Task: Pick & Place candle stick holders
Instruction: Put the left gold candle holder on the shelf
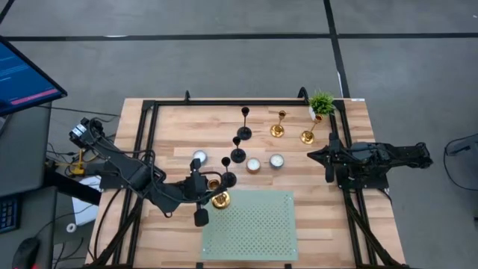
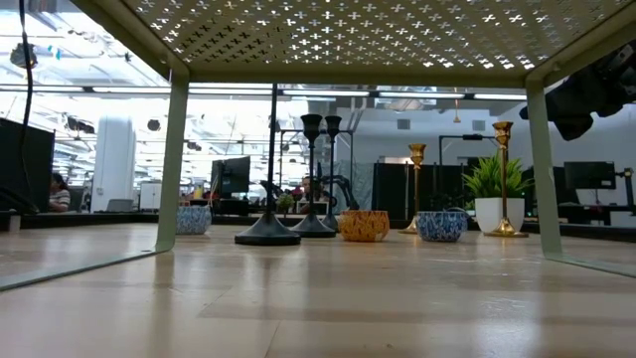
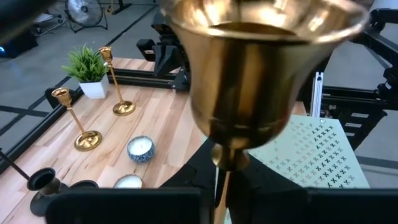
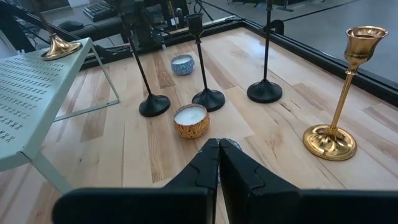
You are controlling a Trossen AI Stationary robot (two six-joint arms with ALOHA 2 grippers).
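My left gripper (image 1: 209, 196) is shut on a gold candle stick holder (image 3: 249, 68), whose round base (image 1: 220, 199) is at the far left corner of the green perforated shelf (image 1: 254, 224). Three black holders (image 1: 237, 155) stand mid-table on their round bases. Two gold holders (image 1: 277, 131) (image 1: 307, 137) stand at the far right beside the potted plant (image 1: 321, 103). My right gripper (image 4: 219, 168) is shut and empty, low over the table's right side. My left gripper pinches the gold holder's slim stem (image 3: 219, 183) between its two fingers, below the cup (image 3: 261, 56), which rises close to the wrist. The fingers hide the exact place of contact. The holder slants, its base (image 4: 60, 46) on the shelf's corner.
Three small candle bowls (image 1: 199, 158) (image 1: 253, 164) (image 1: 276, 161) stand among the holders. The shelf stands on thin legs (image 2: 174, 159) at the table's near middle. A black frame (image 1: 149, 112) rims the table. Bare wood lies at the near left and near right.
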